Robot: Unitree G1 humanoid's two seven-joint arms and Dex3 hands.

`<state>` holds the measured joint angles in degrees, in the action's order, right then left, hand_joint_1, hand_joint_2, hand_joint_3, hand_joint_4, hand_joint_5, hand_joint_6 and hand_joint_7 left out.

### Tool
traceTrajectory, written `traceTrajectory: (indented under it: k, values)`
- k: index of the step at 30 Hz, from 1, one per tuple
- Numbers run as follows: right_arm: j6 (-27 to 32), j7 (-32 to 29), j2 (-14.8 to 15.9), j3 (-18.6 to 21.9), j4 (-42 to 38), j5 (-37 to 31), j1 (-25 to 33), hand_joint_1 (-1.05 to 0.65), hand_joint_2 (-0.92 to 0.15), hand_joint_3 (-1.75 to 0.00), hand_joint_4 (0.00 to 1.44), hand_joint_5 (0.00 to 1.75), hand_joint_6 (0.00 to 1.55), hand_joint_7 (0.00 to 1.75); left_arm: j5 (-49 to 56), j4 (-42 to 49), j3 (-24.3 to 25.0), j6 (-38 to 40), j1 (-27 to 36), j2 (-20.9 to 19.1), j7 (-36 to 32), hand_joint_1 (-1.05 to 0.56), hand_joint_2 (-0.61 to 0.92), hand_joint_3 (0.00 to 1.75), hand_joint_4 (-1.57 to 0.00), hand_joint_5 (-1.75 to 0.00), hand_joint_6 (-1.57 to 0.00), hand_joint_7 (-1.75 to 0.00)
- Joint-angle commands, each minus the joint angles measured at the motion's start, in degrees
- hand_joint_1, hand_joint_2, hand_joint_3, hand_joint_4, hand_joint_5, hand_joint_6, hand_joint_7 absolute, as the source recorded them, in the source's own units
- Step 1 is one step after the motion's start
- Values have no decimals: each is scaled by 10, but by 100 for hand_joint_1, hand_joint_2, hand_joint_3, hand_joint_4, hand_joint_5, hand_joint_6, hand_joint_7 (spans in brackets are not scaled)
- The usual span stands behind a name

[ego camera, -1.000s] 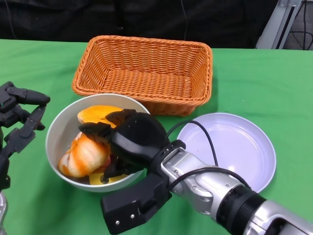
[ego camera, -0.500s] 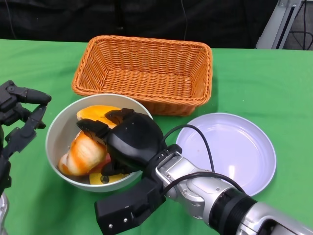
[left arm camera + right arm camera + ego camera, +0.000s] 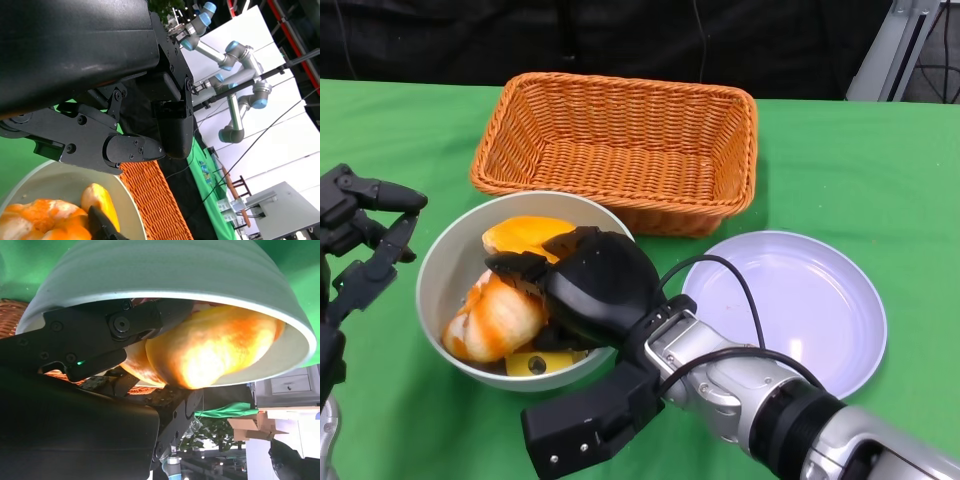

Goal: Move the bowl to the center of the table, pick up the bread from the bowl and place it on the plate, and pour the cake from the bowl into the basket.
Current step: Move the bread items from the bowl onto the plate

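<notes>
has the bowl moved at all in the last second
No. The bowl sits just as near the basket and plate; the whole head view shifted slightly, so that is the camera.

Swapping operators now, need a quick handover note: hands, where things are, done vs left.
Right hand: inside the pale grey bowl, fingers around the orange-glazed bread roll; a firm grip cannot be confirmed, and the roll is not lifted.
Left hand: closed, just beside the bowl's rim, not touching it.
Bowl sits in front of the orange wicker basket, with the pale lilac plate beside it; a yellow-orange cake piece lies in the bowl.
Done: bowl looks placed.
Left: bread to plate, cake into basket; both are bare.
</notes>
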<state>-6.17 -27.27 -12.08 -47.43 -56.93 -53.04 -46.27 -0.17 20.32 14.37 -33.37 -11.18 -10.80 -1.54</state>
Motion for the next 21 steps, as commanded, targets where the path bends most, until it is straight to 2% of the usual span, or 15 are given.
traceTrajectory:
  k: [1, 6, 10, 15, 16, 21]
  values:
    - [4, -7, -18, 2, -20, 4, -7, -49, -90, -1, 97, 9, 67, 3, 10, 0, 1, -5, -1, -4, -14, -30, 92, 30, -79, -158, -84, -107]
    - [5, -33, -22, 0, -34, 3, -12, -41, -92, -6, 105, 13, 65, 1, 4, 5, 1, -9, -3, -5, -7, -30, 92, 31, -78, -158, -83, -107]
    - [-10, -23, -24, 1, -46, 10, -17, -44, -91, -4, 95, 7, 62, 0, 5, -2, 0, -3, -1, -3, -9, -30, 92, 30, -79, -158, -84, -108]
    - [-46, -38, -27, 5, -63, 23, -20, -40, -91, -2, 101, 8, 58, 2, 8, -2, -1, -5, 0, -3, -10, -30, 92, 30, -79, -158, -83, -108]
    - [-50, -39, -28, 7, -65, 25, -20, -37, -92, -2, 101, 8, 68, 7, 9, 0, -1, -7, 0, -4, -11, -29, 92, 31, -80, -158, -83, -108]
    - [-69, -47, -28, 14, -77, 33, -25, -34, -92, -8, 102, 8, 88, 11, 2, 0, -1, -10, 0, -4, -5, -28, 92, 31, -80, -159, -83, -107]
